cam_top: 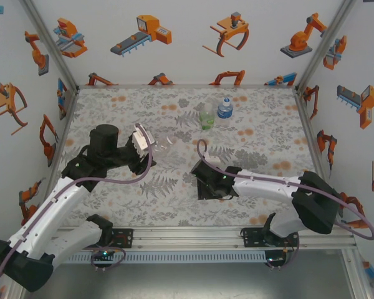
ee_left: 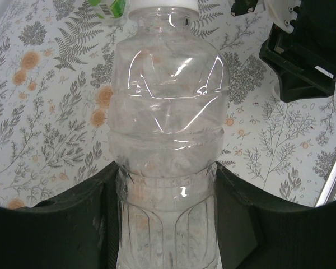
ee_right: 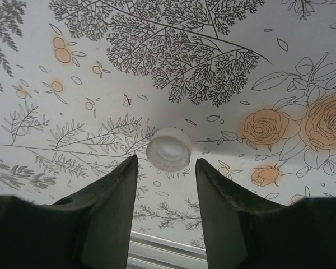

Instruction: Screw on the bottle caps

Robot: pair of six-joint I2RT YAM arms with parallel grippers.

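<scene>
Fingers of right gripper (ee_right: 166,161) gaped empty by a tiny round white plastic cap (ee_right: 169,149), best centred before pinching; left gripper (ee_left: 167,169) clamped the clear plastic bottle (ee_left: 168,106).

White cap (ee_right: 168,149) on a table cover (cam_top: 262,149) printed with grey ferns and pale orange roses; upper centre, the green-labelled bottle (cam_top: 206,116) and blue-labelled bottle (cam_top: 224,109); white walls (cam_top: 181,62) bear orange robot drawings.

Left arm (cam_top: 53,212), right arm (cam_top: 265,185): white shells, black joints, mauve cables (cam_top: 151,154). Left gripper (ee_left: 165,174), right gripper (ee_right: 166,159): matte black wedge fingers (ee_right: 106,213).
</scene>
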